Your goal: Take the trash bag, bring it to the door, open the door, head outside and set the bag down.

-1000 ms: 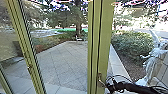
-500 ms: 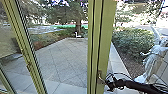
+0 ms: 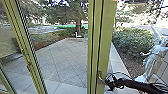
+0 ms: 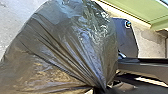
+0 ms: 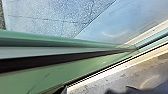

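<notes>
The trash bag (image 4: 65,42), glossy dark plastic cut off by the left wrist view's edge, narrows into taut pleats clamped in the left gripper (image 4: 101,89). The blurred right gripper (image 3: 110,85), open or closed I cannot tell, is at the green door's (image 3: 106,47) handle (image 3: 100,75).

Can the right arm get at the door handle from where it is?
Likely yes: the right claw is right beside the door handle on the green frame, with nothing apparent between them. Contact is unclear.
</notes>
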